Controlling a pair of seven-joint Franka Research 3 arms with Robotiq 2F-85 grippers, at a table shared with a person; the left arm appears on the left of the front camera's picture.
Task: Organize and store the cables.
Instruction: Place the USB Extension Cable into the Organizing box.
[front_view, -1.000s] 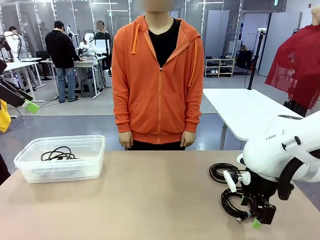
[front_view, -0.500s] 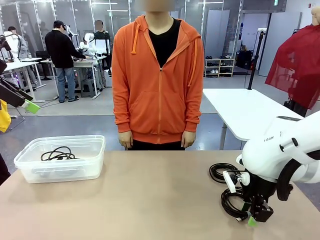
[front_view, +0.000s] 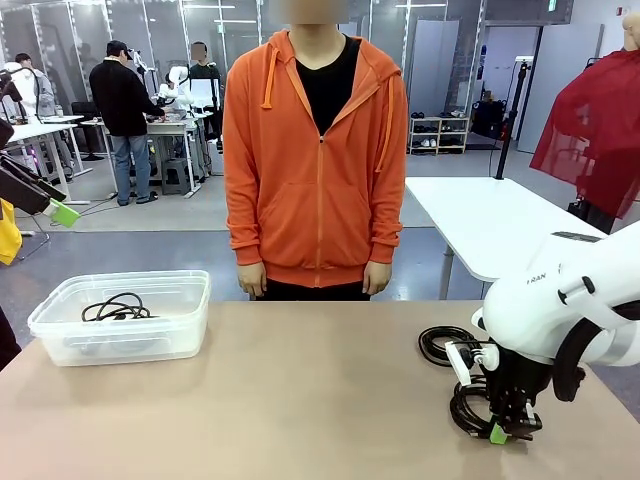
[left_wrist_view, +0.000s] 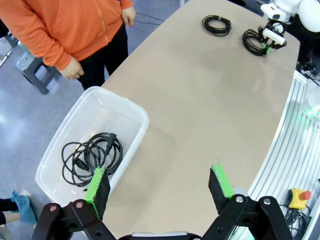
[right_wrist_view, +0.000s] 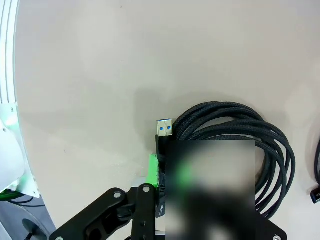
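Counting three black cables: a first coil (front_view: 115, 308) lies in the clear bin (front_view: 60, 340) at left. A second coil (front_view: 440, 345) rests on the surface (front_view: 300, 400) at right, with a USB cable (front_view: 462, 410) just below it. The right gripper (front_view: 505, 432) fingers pinch the USB cable beside its blue plug (right_wrist_view: 164, 127). The left gripper (left_wrist_view: 157, 172) fingers stand spread. The right arm (front_view: 560, 300) bears partial lettering "RAN".

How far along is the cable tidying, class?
Done: one cable coil lies in the clear bin. In hand: the right gripper is shut on the nearer coil, on the table. Left: that coil and the farther coil need binning.
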